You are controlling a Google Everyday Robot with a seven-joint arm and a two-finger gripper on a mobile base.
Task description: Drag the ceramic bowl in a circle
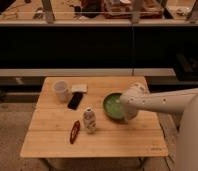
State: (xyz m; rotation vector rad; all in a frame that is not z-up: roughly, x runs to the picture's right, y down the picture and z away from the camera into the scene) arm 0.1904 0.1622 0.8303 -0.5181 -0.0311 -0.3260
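The ceramic bowl (111,106), round, glossy green with a darker rim, sits on the right half of the wooden table (52,142). My gripper (124,107) is at the end of the white arm that reaches in from the right. It is down at the bowl's right rim and covers that edge. The arm's wrist hides the contact point.
A translucent whitish cup (60,91), a small white box (78,88) and a black flat object (75,100) stand at the table's back left. A small bottle (89,120) and a red object (74,131) lie left of the bowl toward the front. A dark counter lies behind.
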